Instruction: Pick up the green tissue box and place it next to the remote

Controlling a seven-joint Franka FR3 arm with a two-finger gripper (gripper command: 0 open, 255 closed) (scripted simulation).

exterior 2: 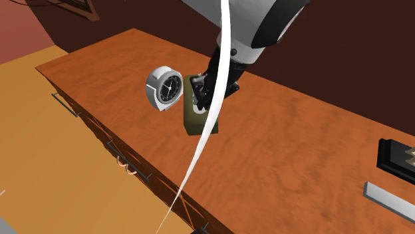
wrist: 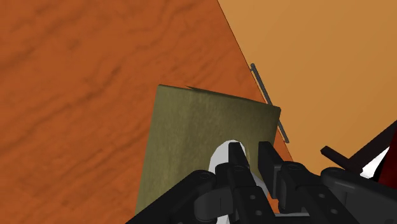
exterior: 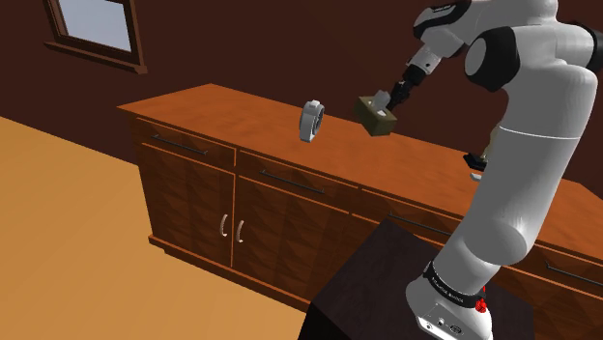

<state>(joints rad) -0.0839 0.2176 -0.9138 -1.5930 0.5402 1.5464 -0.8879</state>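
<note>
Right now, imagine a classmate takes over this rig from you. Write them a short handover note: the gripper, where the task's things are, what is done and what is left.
Gripper: fingers shut on the olive-green tissue box, holding it tilted, apparently just off the wooden sideboard top, beside the clock.
Remote: probably the black flat thing far along the top, at the second exterior view's right, with a grey bar near it.
Done: box grasped and lifted.
Left: carry it across, set it down next to the remote, release.
</note>
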